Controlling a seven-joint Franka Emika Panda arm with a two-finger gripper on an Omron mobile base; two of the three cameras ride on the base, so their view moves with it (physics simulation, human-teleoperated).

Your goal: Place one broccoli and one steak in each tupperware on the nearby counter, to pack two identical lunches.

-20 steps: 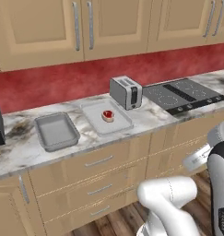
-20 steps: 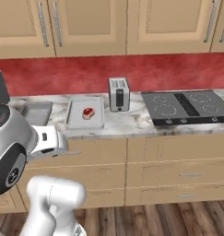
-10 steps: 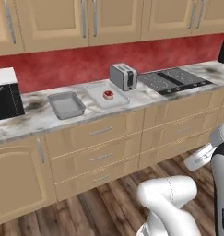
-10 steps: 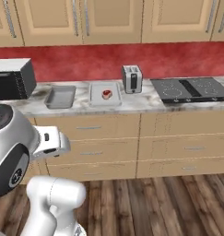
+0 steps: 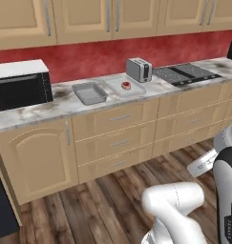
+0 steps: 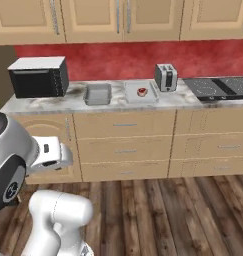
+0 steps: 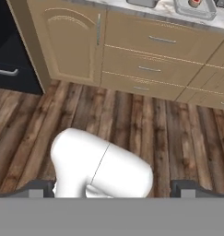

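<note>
Base: backed off counter (image 5: 50, 112) | paler tupperware (image 5: 125, 86): one steak (image 5: 126, 86); darker tupperware (image 5: 89, 92): unfilled | gripper (image 7: 111, 188): wide open, empty | packing barely begun

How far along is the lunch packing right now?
Early. Done: the paler tupperware on the counter holds one small red item, apparently a steak. The darker tupperware beside it looks empty. In hand: nothing; the gripper is open over the wood floor, away from the counter. Left: a second steak and both broccoli pieces.
</note>
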